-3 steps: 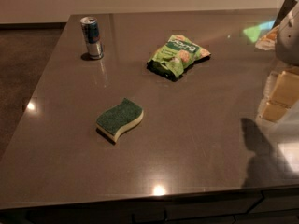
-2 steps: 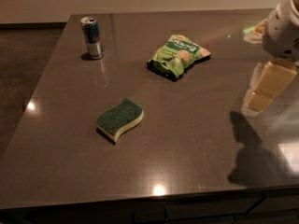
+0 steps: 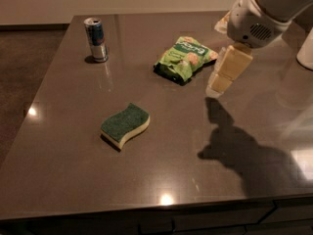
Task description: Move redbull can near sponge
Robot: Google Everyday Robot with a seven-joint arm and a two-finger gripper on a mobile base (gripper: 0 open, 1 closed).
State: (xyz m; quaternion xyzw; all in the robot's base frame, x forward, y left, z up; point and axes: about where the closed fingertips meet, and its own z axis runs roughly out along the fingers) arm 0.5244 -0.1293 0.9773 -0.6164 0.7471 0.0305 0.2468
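The redbull can (image 3: pixel 96 39), slim, silver and blue, stands upright at the far left of the dark table (image 3: pixel 63 155). The sponge (image 3: pixel 125 125), dark green over pale yellow, lies flat near the table's middle, well in front of the can. My gripper (image 3: pixel 218 86) hangs from the white arm at the upper right, above the table just right of the green snack bag. It is far from the can and holds nothing that I can see.
A green crinkly snack bag (image 3: pixel 185 58) lies between the can and the gripper. The gripper's shadow (image 3: pixel 234 141) falls on the table's right side. A white object (image 3: pixel 305 55) stands at the right edge. The floor lies beyond the table's left edge.
The arm and gripper have moved left, further over the table toward the snack bag. The can, sponge and bag have not moved.
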